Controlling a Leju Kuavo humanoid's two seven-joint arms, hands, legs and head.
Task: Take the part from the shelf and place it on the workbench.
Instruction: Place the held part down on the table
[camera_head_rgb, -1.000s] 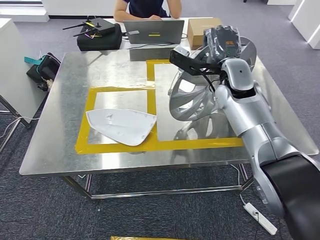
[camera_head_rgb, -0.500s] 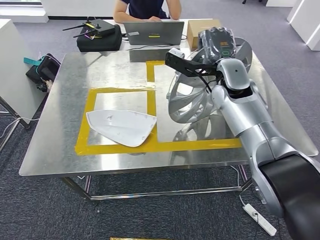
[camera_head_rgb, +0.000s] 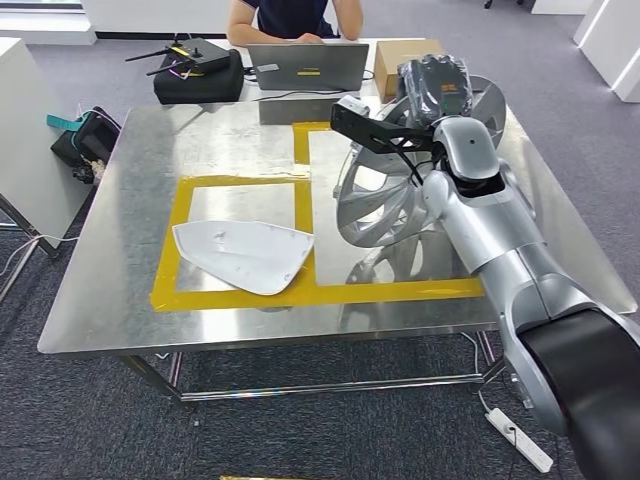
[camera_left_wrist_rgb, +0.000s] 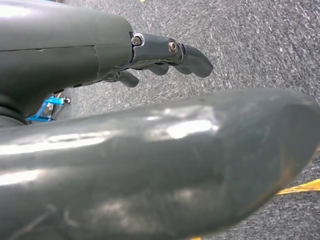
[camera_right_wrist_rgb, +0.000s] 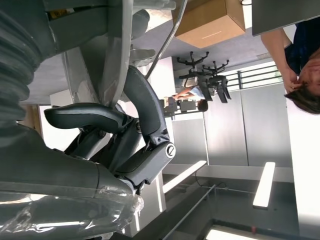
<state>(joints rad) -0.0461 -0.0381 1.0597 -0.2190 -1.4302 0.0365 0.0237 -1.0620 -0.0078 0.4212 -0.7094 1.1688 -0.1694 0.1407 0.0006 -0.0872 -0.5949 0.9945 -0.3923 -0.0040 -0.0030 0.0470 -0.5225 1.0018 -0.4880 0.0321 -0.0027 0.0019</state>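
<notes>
Judging from near to far: the left hand (camera_left_wrist_rgb: 166, 55) hangs low over grey carpet, holding nothing, its fingers (camera_left_wrist_rgb: 188, 52) lightly curled and slightly apart. Nearer the front edge of the steel surface (camera_head_rgb: 98, 290), a white flat panel (camera_head_rgb: 241, 253) lies inside the left yellow-taped square (camera_head_rgb: 303, 215), untouched. Farther in, the right arm reaches across to the part, a silver wheel cover (camera_head_rgb: 377, 200), standing on edge inside the right taped bay, its lower rim at or just above the surface; contact cannot be told. The right hand (camera_head_rgb: 434, 85), wrapped in clear plastic, grips the cover at its top edge; in the right wrist view the fingers (camera_right_wrist_rgb: 86, 116) curl around a spoke or rim lip (camera_right_wrist_rgb: 117, 65), clamped on thin plastic. Handling judgement: thin silver-coloured plastic, likely light enough for a one-hand hold, smooth and polished so prone to slip, and inclined to roll or topple if released upright. Best hold looks to be through a spoke opening or over the rim lip, as now. Orientation: disc face points toward the robot's left and slightly upward, leaning; its axle axis runs roughly left-right across the surface, the disc plane running near to far. Beyond sit a laptop (camera_head_rgb: 308, 62), a cardboard box (camera_head_rgb: 392, 60), and a seated person (camera_head_rgb: 294, 18).
</notes>
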